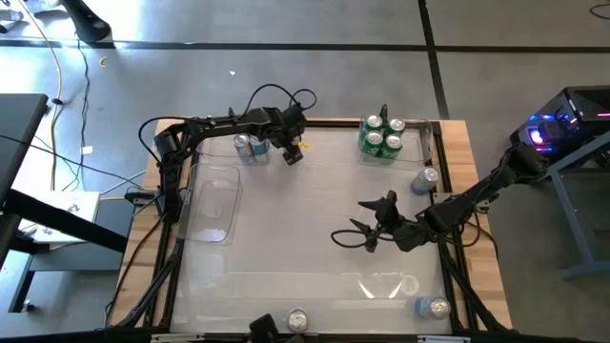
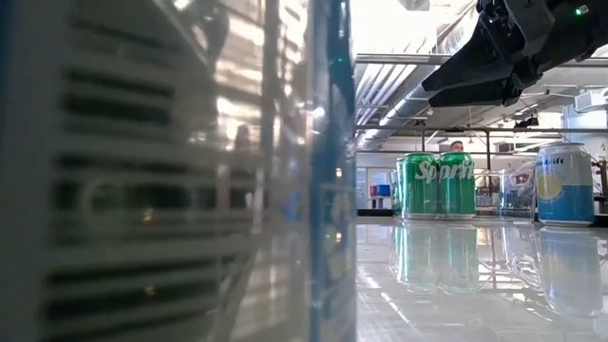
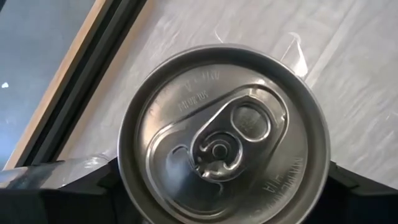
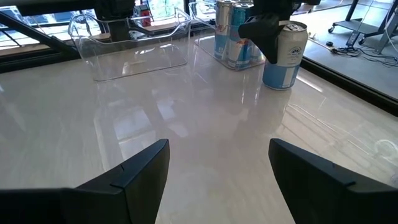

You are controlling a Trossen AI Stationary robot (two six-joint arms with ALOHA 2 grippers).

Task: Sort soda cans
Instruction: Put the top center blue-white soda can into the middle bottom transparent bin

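My left gripper (image 1: 292, 152) stands near the middle of the far edge over a blue-and-white soda can (image 4: 283, 57). The can stands upright on the table, and its silver top (image 3: 224, 137) fills the left wrist view. The gripper's fingers (image 3: 93, 190) point down, one on each side of the can. Two blue cans (image 1: 250, 145) stand just left of it, inside a clear tray. Several green cans (image 1: 381, 138) stand at the far right. My right gripper (image 1: 367, 229) hovers open at mid right, with nothing between its fingers (image 4: 217, 174). My left gripper comes at the soda can from above, pointing down, one finger (image 4: 261, 31) on each side of the can's upper wall. The can's rim hides the place where they meet, so I cannot tell whether the fingers touch it. The can stands upright on the table.
A lone blue can (image 1: 426, 178) stands by the right edge. Two more cans (image 1: 297, 321) (image 1: 434, 307) stand at the near edge. One of them fills the left half of the low view (image 2: 171, 171). Clear trays lie at the left (image 1: 214, 205) and near right (image 1: 391, 284).
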